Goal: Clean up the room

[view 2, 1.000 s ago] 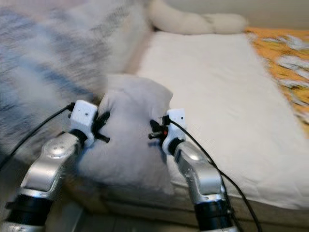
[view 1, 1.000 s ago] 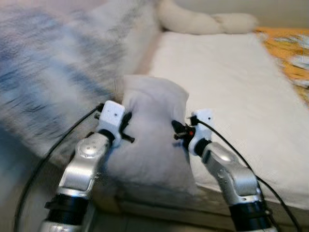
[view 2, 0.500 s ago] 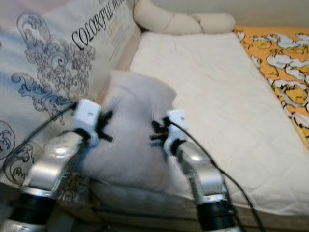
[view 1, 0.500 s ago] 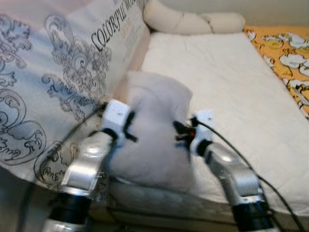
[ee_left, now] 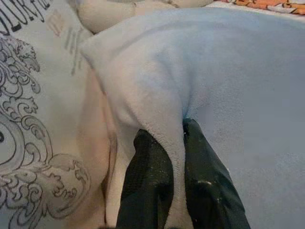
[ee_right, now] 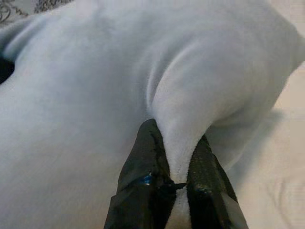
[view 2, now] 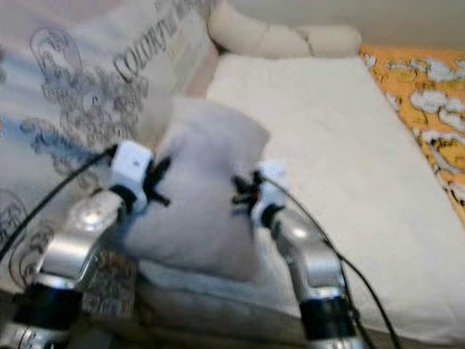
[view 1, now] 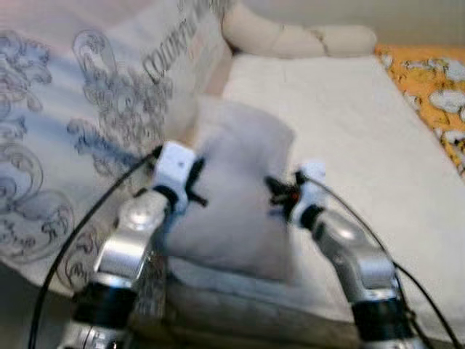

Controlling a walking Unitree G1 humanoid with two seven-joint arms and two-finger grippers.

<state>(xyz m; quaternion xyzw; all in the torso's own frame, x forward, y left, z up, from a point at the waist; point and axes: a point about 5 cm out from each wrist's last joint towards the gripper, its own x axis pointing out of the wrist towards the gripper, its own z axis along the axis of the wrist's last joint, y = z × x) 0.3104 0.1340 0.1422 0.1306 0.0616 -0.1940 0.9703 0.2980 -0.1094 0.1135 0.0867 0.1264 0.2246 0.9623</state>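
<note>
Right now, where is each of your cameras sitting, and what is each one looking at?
Left and right eye views: on my head, looking down at the bed; both silver arms show.
Left wrist view: looks along the left gripper, pinching the grey pillow.
Right wrist view: looks along the right gripper, pinching the pillow's other side.
Shared: all views show the pillow.

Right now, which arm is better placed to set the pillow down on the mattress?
Right, probably. Both tools pinch the grey pillow: left tool, right tool. The right one sits on the white mattress side.
</note>
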